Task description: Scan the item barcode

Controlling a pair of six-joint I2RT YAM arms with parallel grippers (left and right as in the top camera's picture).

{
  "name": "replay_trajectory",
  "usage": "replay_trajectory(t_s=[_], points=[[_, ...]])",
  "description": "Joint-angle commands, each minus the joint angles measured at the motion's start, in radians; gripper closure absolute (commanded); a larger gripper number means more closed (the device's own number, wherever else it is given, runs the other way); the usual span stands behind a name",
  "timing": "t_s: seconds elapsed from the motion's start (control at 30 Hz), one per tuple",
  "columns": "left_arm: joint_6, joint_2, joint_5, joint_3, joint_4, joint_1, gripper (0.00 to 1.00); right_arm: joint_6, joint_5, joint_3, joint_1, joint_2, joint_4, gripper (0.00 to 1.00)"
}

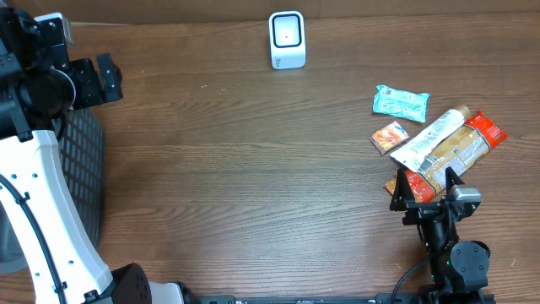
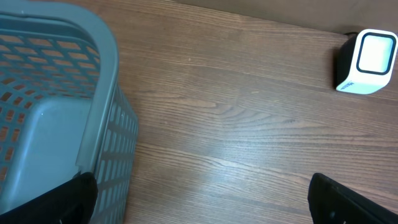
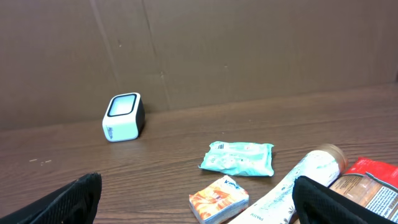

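The 4 items lie in a cluster just ahead of the right gripper (image 1: 424, 187), whose 2 black fingers (image 3: 343, 200) are spread wide and grasp nothing. Seen from above, the near end of a long red-and-tan printed package (image 1: 462, 149) sits between the fingertips; whether it touches them I cannot tell. A white tube with a tan cap (image 1: 432, 133) lies against that package. A small orange packet (image 1: 389, 136) sits just ahead of the left fingertip, with a teal foil packet (image 1: 400, 103) beyond it.

The white box-shaped scanner (image 1: 287, 39) stands well apart, far ahead and left of these fingers, on the brown wooden table (image 1: 236, 169). The left gripper (image 1: 108, 78) is also released, spread wide and empty. A grey-blue plastic mesh basket (image 2: 62, 93) is beside its left finger.
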Motion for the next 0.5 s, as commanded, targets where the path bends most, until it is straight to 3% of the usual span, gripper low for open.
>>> replay_trajectory(t_s=[0.0, 0.47], points=[[0.015, 0.003, 0.007, 0.003, 0.003, 0.0, 0.01, -0.004, 0.003, -0.011, 0.001, -0.01, 0.004, 0.0], [0.015, -0.173, 0.007, -0.001, 0.003, -0.143, 0.01, -0.004, 0.003, -0.011, 0.001, -0.01, 0.004, 0.0]])
